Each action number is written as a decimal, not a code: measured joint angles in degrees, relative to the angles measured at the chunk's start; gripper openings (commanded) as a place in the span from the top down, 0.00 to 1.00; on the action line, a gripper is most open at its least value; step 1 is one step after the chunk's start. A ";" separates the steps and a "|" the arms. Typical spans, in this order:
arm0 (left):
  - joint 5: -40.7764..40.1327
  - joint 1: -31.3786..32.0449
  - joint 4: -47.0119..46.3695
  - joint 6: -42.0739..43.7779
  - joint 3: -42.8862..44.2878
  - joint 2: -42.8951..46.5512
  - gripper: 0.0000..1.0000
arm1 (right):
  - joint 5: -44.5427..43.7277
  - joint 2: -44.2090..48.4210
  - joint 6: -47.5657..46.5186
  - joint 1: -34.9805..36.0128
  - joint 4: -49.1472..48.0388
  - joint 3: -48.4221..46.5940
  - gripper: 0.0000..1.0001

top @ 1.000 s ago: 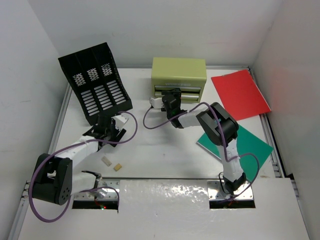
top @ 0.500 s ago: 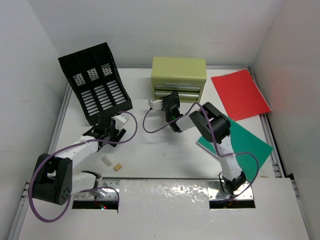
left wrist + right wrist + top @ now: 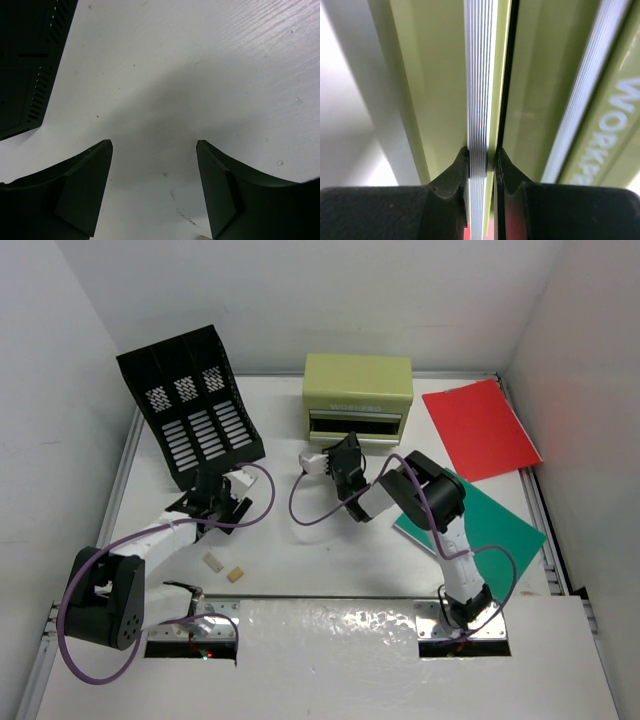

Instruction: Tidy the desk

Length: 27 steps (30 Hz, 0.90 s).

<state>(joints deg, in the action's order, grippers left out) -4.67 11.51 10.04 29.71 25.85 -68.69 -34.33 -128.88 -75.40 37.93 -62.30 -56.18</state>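
The right gripper (image 3: 482, 159) is closed narrowly on the ribbed silver handle (image 3: 479, 75) of a drawer in the olive-green drawer chest (image 3: 358, 385). Its two fingertips are pressed against the strip from either side. The chest is placed at the far middle of the desk (image 3: 300, 540), the white tabletop on which everything here is laid.

The step in hand is judged to be the pulling of that drawer. A dark band is seen across the chest's front in the top view, so the drawer is taken to be partly out, though how far cannot be told. The pull is best made straight toward the near edge, level with the tabletop, so that the thin strip is not twisted out of the pinch. The light chest may be dragged along if the drawer sticks, so a slow draw is advised.

The left gripper (image 3: 154, 145) is held moderately open over bare desk with nothing between its fingers, just near of the black file rack (image 3: 190, 405) at the far left.

A red sheet (image 3: 480, 428) is laid at the far right, and a green sheet (image 3: 495, 525) nearer, partly hidden under the right arm. A white block (image 3: 213, 562) and a tan block (image 3: 236, 575) are left loose near the left arm's base. The right arm's own purple cable (image 3: 297, 502) is looped above the desk just near of the drawer's path and could be caught.
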 measured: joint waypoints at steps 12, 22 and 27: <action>0.00 0.00 0.02 0.00 0.09 -0.20 0.34 | -8.72 5.97 1.14 9.62 -7.96 15.15 0.76; 0.02 0.00 1.81 0.04 0.92 -0.66 0.34 | -14.38 13.33 0.17 12.74 -9.18 16.87 0.03; 4.66 0.00 13.68 4.83 6.56 5.92 0.37 | -15.15 24.72 3.54 18.36 -5.14 19.47 0.01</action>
<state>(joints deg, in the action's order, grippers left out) -0.01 11.51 23.73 34.54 32.40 -62.76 -49.47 -104.16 -71.85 56.29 -67.44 -36.71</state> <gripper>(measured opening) 0.639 0.986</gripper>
